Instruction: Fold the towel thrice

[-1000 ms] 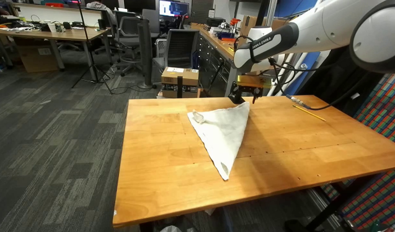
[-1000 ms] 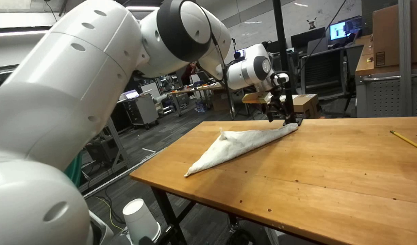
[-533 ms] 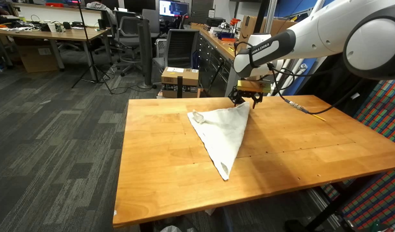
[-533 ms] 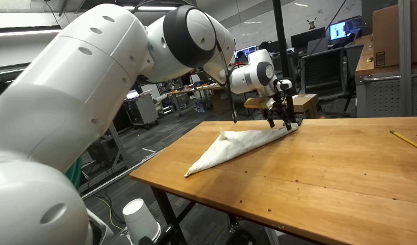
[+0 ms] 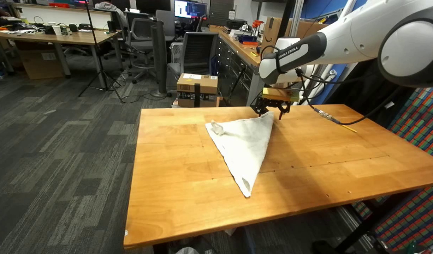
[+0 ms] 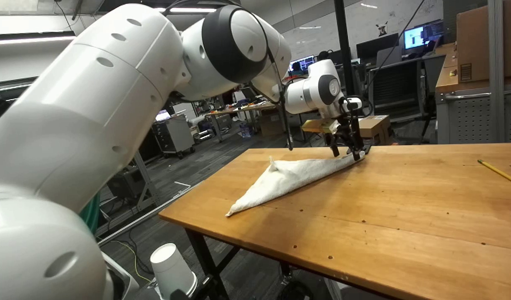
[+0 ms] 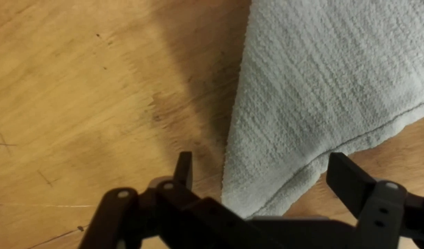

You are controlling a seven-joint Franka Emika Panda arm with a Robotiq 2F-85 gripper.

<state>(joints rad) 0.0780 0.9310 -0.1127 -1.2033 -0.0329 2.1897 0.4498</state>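
Wrist view: the fingers of my Robotiq gripper stand spread, nothing pinched, straddling one corner of the nubby white towel. One finger sits beyond the straight, folded-looking edge, its mate at the wavy hem, and the cloth widens ahead of the palm, leaving that corner the part nearest my tool.

In an exterior view, the towel lies as a rough triangle on the wooden tabletop, its longest side running from the corner at my gripper, near the far edge, toward the camera.

In an exterior view, that side slants away from the fingertips, well apart from a yellow pencil. The fingertips hang low around the corner; whether they touch towel or tabletop, I cannot tell. At least one fold appears made. I judge the next move to turn on this straddle: the jaws face each other across the narrow point, so closing should catch it if I am deep enough, while a shallow pinch could lift only one layer.
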